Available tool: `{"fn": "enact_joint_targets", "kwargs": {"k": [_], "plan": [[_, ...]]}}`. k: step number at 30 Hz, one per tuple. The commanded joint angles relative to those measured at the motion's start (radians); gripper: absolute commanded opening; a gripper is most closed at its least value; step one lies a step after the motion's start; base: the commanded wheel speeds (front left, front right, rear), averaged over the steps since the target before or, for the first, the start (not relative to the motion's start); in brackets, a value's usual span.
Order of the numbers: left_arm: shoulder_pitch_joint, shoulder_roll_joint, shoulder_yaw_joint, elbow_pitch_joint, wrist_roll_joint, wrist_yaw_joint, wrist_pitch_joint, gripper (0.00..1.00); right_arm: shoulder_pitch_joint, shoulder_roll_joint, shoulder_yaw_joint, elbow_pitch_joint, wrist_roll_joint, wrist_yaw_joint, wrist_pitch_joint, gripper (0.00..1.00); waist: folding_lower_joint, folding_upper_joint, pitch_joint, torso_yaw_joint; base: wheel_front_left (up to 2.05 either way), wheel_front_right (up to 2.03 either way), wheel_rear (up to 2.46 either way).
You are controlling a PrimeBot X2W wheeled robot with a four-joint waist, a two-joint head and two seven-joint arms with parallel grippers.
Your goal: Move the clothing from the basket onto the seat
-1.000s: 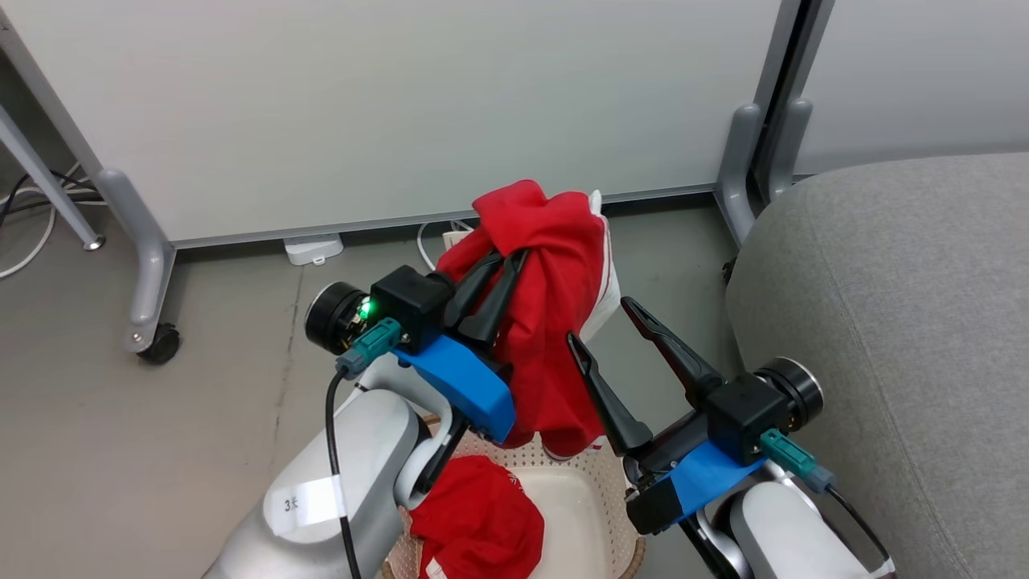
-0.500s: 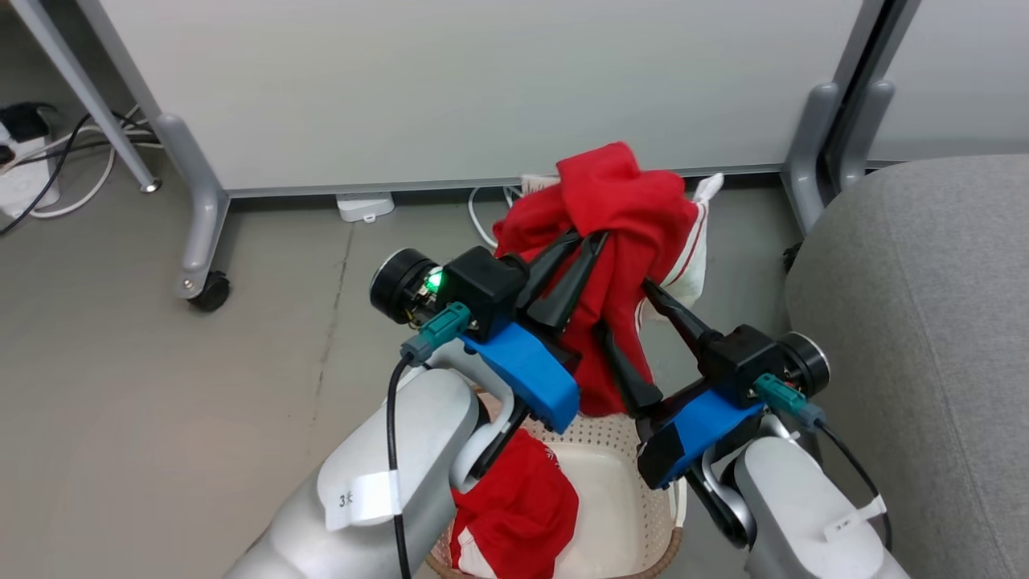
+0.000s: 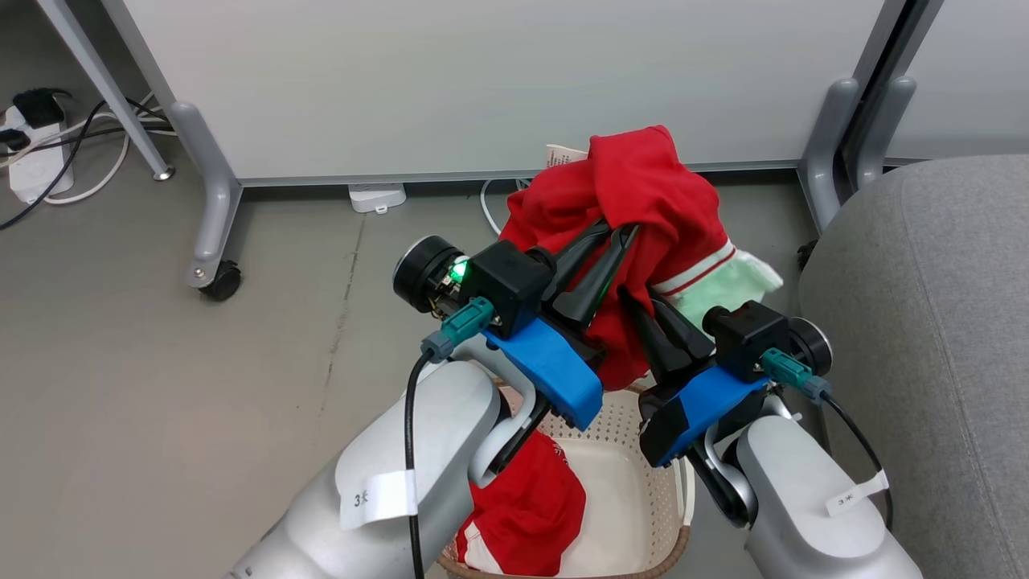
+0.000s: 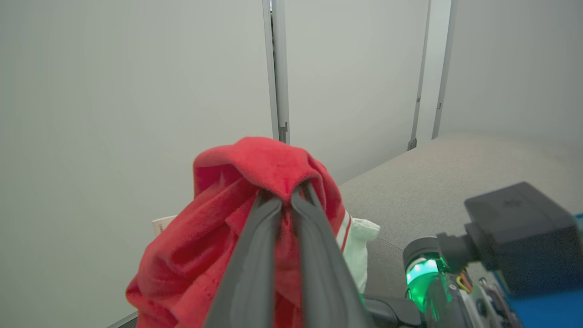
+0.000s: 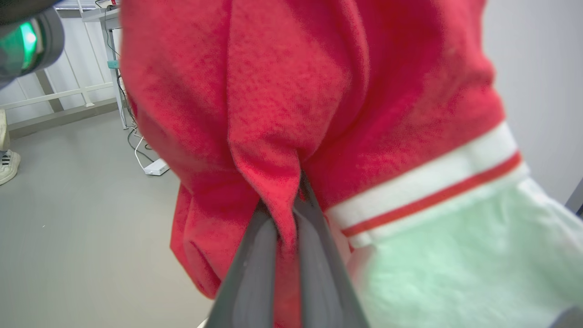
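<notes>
Not halfway yet, I'd say. One red garment (image 3: pixel 643 185) hangs bunched in the air above the basket (image 3: pixel 635 474), with the left pincer (image 3: pixel 615 235) and right pincer (image 3: pixel 643 310) each closed tight on a fold. Its white stripe and pale panel trail towards the grey seat (image 3: pixel 924 322), which neither piece has reached. The second garment (image 3: pixel 526 507) lies crumpled at the basket's near left edge.

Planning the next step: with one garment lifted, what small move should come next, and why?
Probably open the left hand and let the right one hold the garment: left hand and right hand are both shut on it, it hangs above the basket, and the seat lies to its right.
</notes>
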Motion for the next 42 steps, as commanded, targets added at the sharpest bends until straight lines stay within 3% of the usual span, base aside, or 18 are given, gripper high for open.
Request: {"fn": "enact_joint_targets", "kwargs": {"k": [1,18,19,20,42], "plan": [[-0.013,-0.001,-0.003,0.004,-0.005,0.004,-0.008,0.00,-0.013,-0.003,-0.002,0.000,0.000,0.000,-0.003,0.00,-0.0001,0.0000,0.000,-0.001,0.00,0.00,0.00],[-0.021,0.004,-0.008,0.035,0.002,0.013,-0.019,0.00,0.009,-0.003,0.015,-0.012,0.013,0.000,-0.003,0.00,-0.0001,0.0000,-0.004,-0.008,0.00,0.00,0.00],[-0.026,0.006,-0.011,0.039,0.012,0.021,-0.019,0.87,0.009,-0.003,0.016,-0.014,0.015,0.000,-0.003,0.00,-0.0001,0.0000,-0.003,-0.008,0.00,0.00,0.00],[-0.027,0.005,-0.012,0.038,0.013,0.022,-0.020,1.00,0.008,-0.003,0.017,-0.014,0.016,0.000,-0.003,0.00,-0.0001,0.0000,-0.002,-0.008,0.00,0.00,0.00],[-0.029,0.017,-0.003,0.030,0.038,0.049,-0.033,1.00,-0.023,-0.003,0.006,-0.038,0.007,0.000,-0.003,0.00,-0.0001,0.0000,0.027,-0.037,0.00,0.00,0.00]]}}
